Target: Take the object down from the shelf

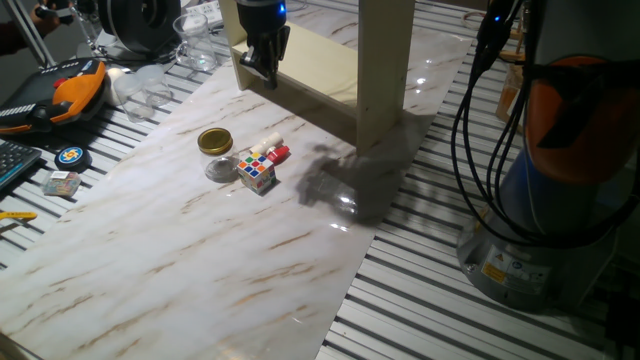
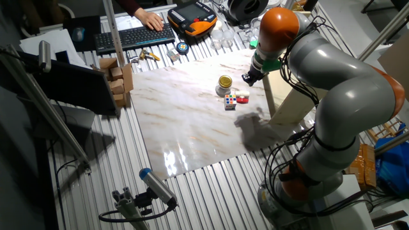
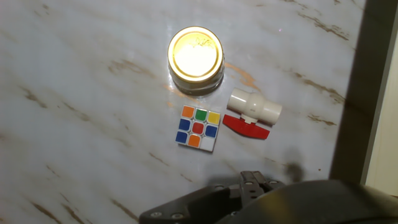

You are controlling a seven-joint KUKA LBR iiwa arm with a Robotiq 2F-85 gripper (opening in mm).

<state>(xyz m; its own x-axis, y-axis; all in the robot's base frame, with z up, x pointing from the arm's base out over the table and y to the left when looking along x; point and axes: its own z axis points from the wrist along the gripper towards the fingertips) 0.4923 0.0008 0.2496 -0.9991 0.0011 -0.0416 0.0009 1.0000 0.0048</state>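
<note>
The shelf stood at the far end of the marble-patterned worktop, a cream unit with a flat board and upright side panels. In the hand view its upright ran down the right edge of the picture. No object could be made out on its boards in any view.

The end effector hung in the air just in front of the shelf's front edge, above the worktop and touching nothing. In the other fixed view it sat just beside the shelf panel, a little above the small items. Its fingers looked close together in the first fixed view, with nothing between them, but whether they were fully together could not be told; the hand view showed only the dark body at the bottom edge.

Three small items lay on the worktop near the shelf, toward the camera in the first fixed view. A jar with a gold lid stood upright, farthest from the shelf's upright. A puzzle cube sat just beside the jar, not touching it. A white pipe valve with a red handle lay on its side between the cube and the shelf, near both.

Beyond the worktop's edge, away from the shelf, an orange and black case, clear glassware and a keyboard with a hand on it were in view.
</note>
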